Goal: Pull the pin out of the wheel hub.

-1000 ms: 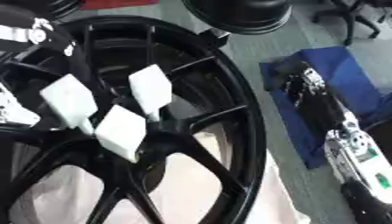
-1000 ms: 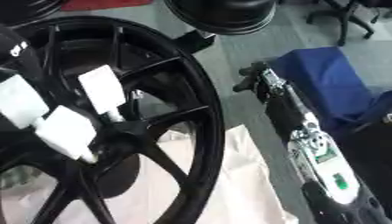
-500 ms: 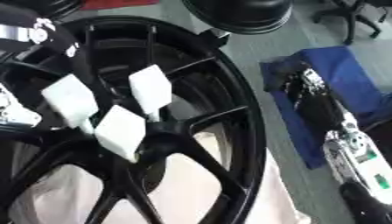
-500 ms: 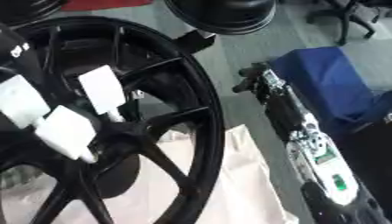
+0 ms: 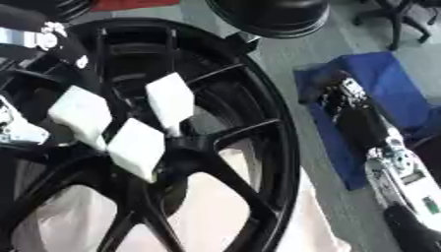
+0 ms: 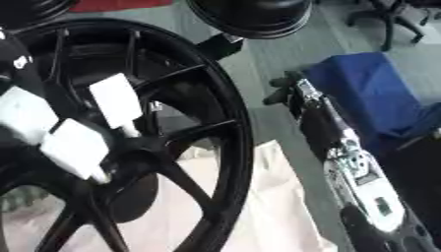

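Note:
A big black spoked wheel (image 5: 277, 147) lies flat, filling the left of both views. Three white block-headed pins stand on thin stems around its hub (image 5: 185, 153): one at the back (image 5: 170, 101), one at the left (image 5: 79, 115), one at the front (image 5: 135, 150). My left arm comes in from the upper left, and part of my left hand (image 5: 19, 132) shows at the left edge, close beside the left block; I cannot tell whether it touches. My right hand (image 6: 289, 91) hangs dark, off to the right of the rim, clear of the wheel.
A pale cloth (image 5: 215, 202) lies under the wheel. A blue pad (image 6: 370, 93) sits on the grey floor under my right arm. Another black round part (image 5: 271, 17) stands just behind the rim, and a chair base (image 5: 396, 19) is at the top right.

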`<state>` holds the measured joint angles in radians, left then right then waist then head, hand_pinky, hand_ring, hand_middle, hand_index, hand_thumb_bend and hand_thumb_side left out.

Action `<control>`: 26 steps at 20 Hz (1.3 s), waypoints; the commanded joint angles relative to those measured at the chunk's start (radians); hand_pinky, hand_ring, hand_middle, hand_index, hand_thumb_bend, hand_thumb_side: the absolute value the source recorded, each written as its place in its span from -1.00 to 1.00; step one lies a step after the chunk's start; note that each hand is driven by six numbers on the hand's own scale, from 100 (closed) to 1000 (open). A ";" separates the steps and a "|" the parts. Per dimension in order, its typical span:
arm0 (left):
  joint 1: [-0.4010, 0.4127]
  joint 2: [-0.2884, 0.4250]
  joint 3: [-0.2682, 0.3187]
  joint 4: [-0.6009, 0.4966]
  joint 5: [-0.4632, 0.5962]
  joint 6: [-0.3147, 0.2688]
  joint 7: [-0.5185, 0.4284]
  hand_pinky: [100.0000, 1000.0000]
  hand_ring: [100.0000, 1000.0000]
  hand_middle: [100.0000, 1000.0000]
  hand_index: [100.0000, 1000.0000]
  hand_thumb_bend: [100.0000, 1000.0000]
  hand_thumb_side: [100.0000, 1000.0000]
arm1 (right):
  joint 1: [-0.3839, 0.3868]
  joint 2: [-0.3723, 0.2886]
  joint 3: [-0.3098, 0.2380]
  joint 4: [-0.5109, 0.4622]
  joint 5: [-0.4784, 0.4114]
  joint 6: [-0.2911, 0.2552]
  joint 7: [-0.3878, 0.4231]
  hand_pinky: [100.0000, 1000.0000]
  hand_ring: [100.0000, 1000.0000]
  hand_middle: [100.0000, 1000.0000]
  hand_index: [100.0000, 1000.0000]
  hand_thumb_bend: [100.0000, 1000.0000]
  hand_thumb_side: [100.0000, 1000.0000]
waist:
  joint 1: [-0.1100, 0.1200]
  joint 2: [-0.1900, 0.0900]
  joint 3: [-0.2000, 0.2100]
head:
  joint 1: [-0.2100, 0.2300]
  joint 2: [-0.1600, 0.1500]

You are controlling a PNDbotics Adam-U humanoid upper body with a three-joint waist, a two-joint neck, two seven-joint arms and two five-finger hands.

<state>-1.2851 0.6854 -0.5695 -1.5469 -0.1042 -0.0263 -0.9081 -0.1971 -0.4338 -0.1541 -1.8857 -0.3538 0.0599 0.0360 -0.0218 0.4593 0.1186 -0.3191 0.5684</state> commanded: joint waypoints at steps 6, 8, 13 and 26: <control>-0.018 0.017 0.037 -0.009 0.005 0.014 0.001 0.46 -0.16 -0.48 -0.23 -0.74 -0.91 | 0.002 -0.005 -0.013 -0.006 -0.004 0.003 -0.007 1.00 0.26 -0.09 0.34 -1.00 0.61 | -0.002 -0.036 0.004 | 0.001 -0.005; -0.023 0.021 0.057 -0.012 0.022 0.028 0.001 0.46 -0.18 -0.52 -0.28 -0.71 -1.00 | 0.006 -0.005 -0.014 -0.005 -0.004 0.003 -0.008 1.00 0.26 -0.09 0.34 -1.00 0.60 | -0.001 -0.041 0.007 | -0.003 0.002; -0.024 0.050 0.091 -0.020 0.048 0.062 0.001 0.44 -0.18 -0.54 -0.33 -0.69 -1.00 | 0.020 -0.013 -0.019 -0.003 -0.002 0.003 -0.012 1.00 0.26 -0.09 0.34 -1.00 0.59 | 0.008 -0.057 0.025 | -0.015 0.019; 0.008 0.169 0.242 0.032 0.129 0.069 0.083 0.45 -0.33 -0.68 -0.41 -0.76 -1.00 | 0.043 -0.014 -0.034 -0.002 -0.013 -0.001 -0.027 1.00 0.26 -0.09 0.34 -1.00 0.56 | 0.007 -0.106 0.076 | -0.027 0.058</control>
<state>-1.2641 0.8033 -0.3724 -1.5200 0.0050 0.0456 -0.8445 -0.1516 -0.4265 -0.1772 -1.8767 -0.3617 0.0599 0.0137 -0.0158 0.3832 0.1993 -0.3414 0.6204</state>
